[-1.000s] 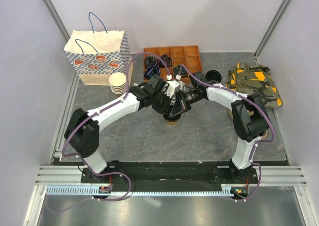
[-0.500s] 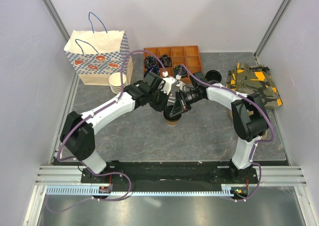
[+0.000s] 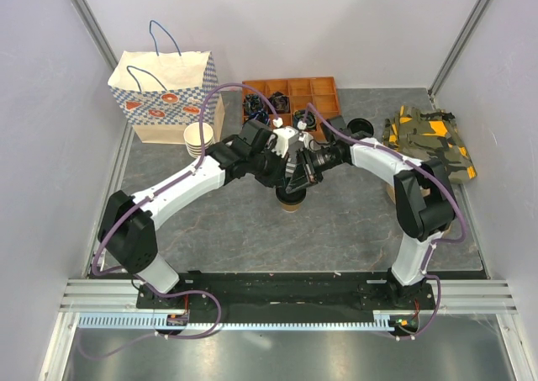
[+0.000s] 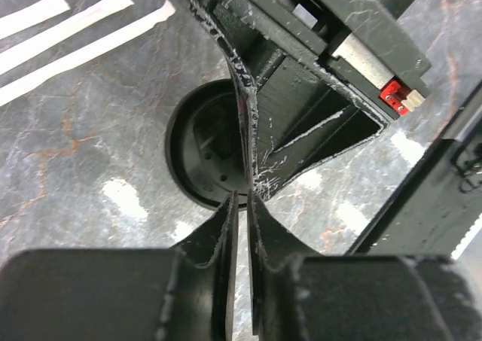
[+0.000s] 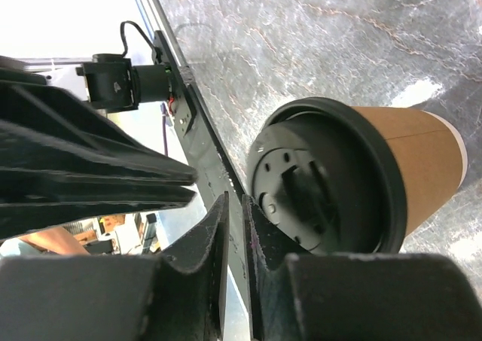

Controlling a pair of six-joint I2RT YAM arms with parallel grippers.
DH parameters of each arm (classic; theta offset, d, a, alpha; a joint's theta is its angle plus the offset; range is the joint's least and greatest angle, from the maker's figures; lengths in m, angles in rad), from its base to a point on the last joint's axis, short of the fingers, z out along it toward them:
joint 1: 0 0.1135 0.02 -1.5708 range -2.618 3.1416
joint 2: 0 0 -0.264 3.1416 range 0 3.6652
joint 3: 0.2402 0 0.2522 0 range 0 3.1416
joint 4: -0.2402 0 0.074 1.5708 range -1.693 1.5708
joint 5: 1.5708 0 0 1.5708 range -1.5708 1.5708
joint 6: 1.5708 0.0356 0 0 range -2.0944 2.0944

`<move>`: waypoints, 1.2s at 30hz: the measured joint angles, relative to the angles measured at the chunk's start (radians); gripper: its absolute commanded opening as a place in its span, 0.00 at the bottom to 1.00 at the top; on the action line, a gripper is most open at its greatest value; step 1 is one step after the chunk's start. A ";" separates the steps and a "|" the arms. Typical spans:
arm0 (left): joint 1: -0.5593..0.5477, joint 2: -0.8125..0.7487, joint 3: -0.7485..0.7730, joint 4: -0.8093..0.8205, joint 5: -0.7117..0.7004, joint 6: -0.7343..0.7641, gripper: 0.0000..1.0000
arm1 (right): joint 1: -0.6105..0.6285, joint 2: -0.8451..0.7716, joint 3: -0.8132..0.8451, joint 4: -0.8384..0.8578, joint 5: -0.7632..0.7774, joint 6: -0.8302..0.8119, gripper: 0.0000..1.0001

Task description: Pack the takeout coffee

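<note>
The takeout coffee (image 3: 290, 199), a tan paper cup with a black lid, stands upright on the grey table in the middle. From above, the left wrist view shows its lid (image 4: 203, 156). In the right wrist view the lid (image 5: 331, 187) and the tan wall (image 5: 425, 160) show from the side. My left gripper (image 3: 284, 177) (image 4: 242, 196) hangs just over the lid's edge. Its jaws are shut to a thin slit with nothing between them. My right gripper (image 3: 301, 177) (image 5: 235, 198) sits beside the lid's rim, also shut to a slit and empty. The fingertips of both meet over the cup.
A paper bag with handles (image 3: 164, 95) stands at the back left, a stack of lidless cups (image 3: 200, 139) beside it. A wooden compartment tray (image 3: 290, 99) is behind the arms. A loose black lid (image 3: 360, 127) and a camouflage cloth (image 3: 429, 141) lie right. White strips (image 4: 83, 32) lie near the cup.
My left arm has risen slightly, its elbow moving left. The right jaws have parted a hair. The cup has stayed in place.
</note>
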 measured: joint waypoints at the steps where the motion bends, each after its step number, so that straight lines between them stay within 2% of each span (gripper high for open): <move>1: 0.000 -0.001 -0.001 0.003 0.006 -0.002 0.24 | -0.002 -0.006 0.002 -0.002 -0.001 0.001 0.21; 2: 0.002 -0.004 -0.002 0.005 0.013 -0.005 0.26 | -0.003 -0.013 0.005 -0.003 -0.001 0.002 0.22; 9: 0.047 -0.104 -0.035 0.003 0.119 -0.019 0.60 | -0.036 -0.067 0.064 -0.080 0.020 -0.046 0.27; 12: 0.087 -0.172 -0.076 0.004 0.185 -0.021 0.68 | -0.057 -0.114 0.065 -0.128 0.046 -0.085 0.30; 13: 0.106 -0.200 -0.097 0.005 0.215 -0.021 0.70 | -0.068 -0.136 0.065 -0.149 0.059 -0.102 0.39; 17: 0.146 -0.270 -0.143 0.003 0.264 -0.019 0.71 | -0.108 -0.205 0.065 -0.226 0.123 -0.175 0.47; 21: 0.151 -0.334 -0.193 0.006 0.268 -0.010 0.71 | -0.127 -0.256 0.061 -0.309 0.229 -0.257 0.49; 26: 0.153 -0.410 -0.329 0.036 0.267 -0.005 0.67 | -0.127 -0.296 0.016 -0.375 0.359 -0.324 0.51; 32: 0.145 -0.418 -0.508 0.140 0.241 -0.022 0.64 | -0.128 -0.297 -0.014 -0.390 0.416 -0.340 0.51; 36: 0.103 -0.381 -0.549 0.212 0.185 -0.022 0.63 | -0.129 -0.293 -0.033 -0.389 0.418 -0.338 0.51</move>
